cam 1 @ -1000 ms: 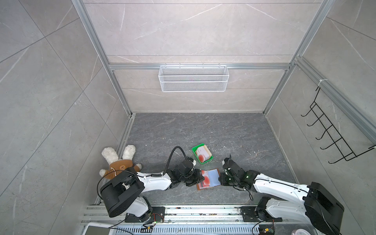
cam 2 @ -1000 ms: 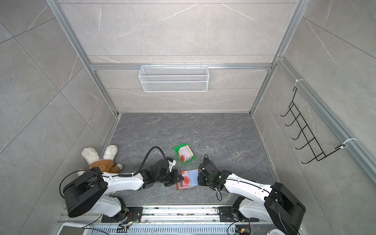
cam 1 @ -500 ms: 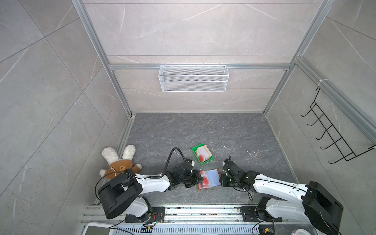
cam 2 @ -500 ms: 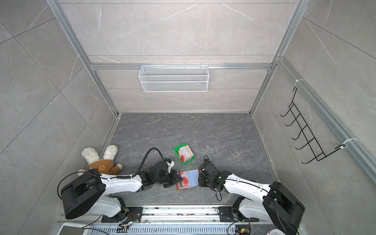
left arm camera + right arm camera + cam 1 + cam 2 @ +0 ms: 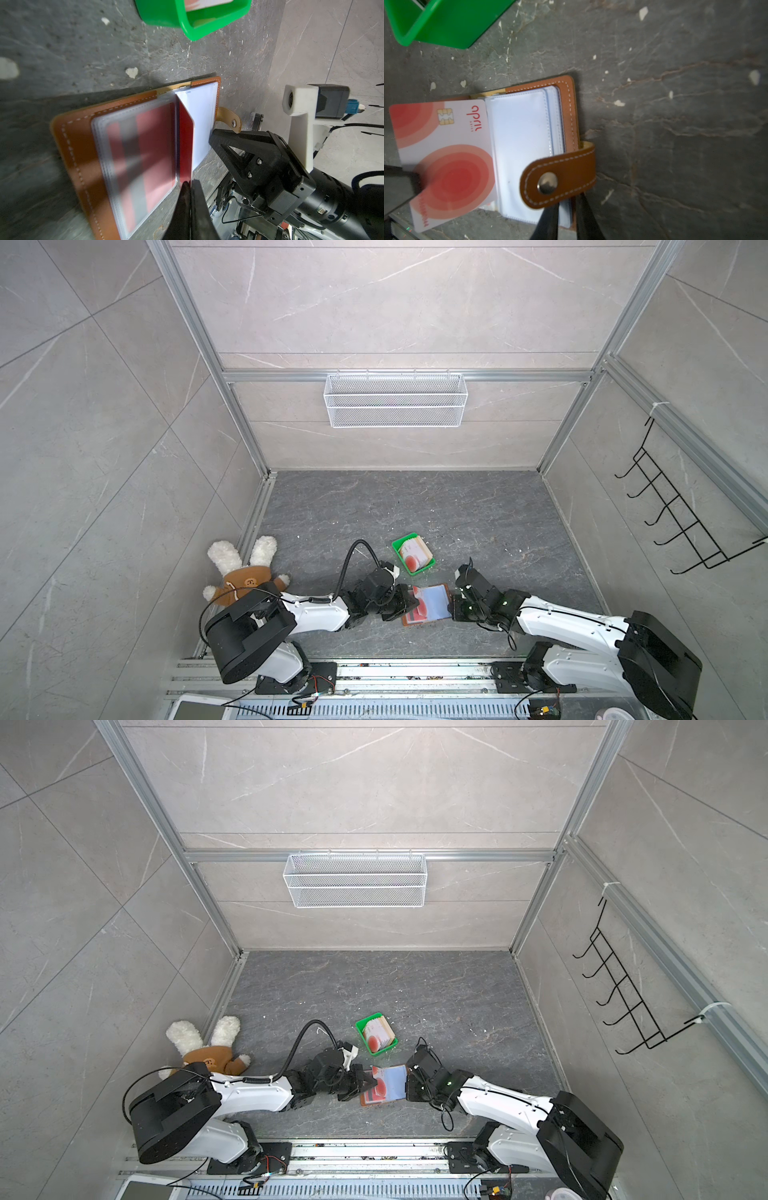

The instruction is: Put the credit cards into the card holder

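Insertion under way, by my read. left gripper (image 5: pixel 187 187) is pressed shut near one edge of a credit card (image 5: pixel 446 149). The card sticks out ahead of its tips, tilted up over the spine of the card holder (image 5: pixel 70 145). Holder lies open and flat on the floor, between the two tools and right in front of both. Card's leading edge is at the spine-side edge of the empty sleeve (image 5: pixel 519 145). Can't tell if it's inside or just lying on top.

right gripper (image 5: pixel 569 202): jaws a little apart, holder's outer cover edge between them, one finger (image 5: pixel 550 218) over the sleeve stack. Clamped or just pinning, can't tell. Strap (image 5: pixel 560 180) stands up from that edge just ahead of its tips.

Stored card (image 5: pixel 158 145) sits in a sleeve on the left gripper's side of the spine. Remaining credit cards (image 5: pixel 413 556) are in the green tray (image 5: pixel 442 29), beside both tools on the side away from the arm bases.

Risks:
- Edge-only pinch: card can pivot in the grip if it catches the sleeve lip.
- Card rides over the sleeve instead of into it. The plastic is thin and the mouth is probably barely open.
- A push toward the right gripper slides the whole holder if that hold is loose.
- Tools are close together, so an overshoot means finger contact.
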`<action>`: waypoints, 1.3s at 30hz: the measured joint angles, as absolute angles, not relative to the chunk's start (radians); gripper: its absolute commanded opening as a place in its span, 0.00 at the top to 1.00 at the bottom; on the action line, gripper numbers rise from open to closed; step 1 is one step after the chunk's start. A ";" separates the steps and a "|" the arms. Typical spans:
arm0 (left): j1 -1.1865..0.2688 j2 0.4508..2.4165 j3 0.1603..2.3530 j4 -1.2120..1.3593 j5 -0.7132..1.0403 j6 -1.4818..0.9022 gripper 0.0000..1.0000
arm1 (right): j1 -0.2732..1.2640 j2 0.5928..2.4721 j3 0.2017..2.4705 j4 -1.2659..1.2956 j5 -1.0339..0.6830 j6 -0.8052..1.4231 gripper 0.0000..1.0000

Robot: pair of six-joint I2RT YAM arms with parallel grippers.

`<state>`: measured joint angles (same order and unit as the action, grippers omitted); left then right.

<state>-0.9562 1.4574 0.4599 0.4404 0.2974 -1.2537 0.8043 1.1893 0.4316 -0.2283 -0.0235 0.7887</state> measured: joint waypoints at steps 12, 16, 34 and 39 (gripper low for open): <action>-0.956 1.433 0.450 0.406 0.290 -1.253 1.00 | 0.804 1.188 0.431 -0.228 -0.023 0.789 0.81; -0.961 1.418 0.449 0.390 0.290 -1.253 1.00 | 0.804 1.188 0.431 -0.228 -0.023 0.789 0.81; -0.962 1.483 0.449 0.452 0.300 -1.253 1.00 | 0.804 1.188 0.430 -0.228 -0.023 0.789 0.81; -0.961 1.505 0.449 0.474 0.313 -1.253 1.00 | 0.804 1.188 0.430 -0.228 -0.023 0.789 0.81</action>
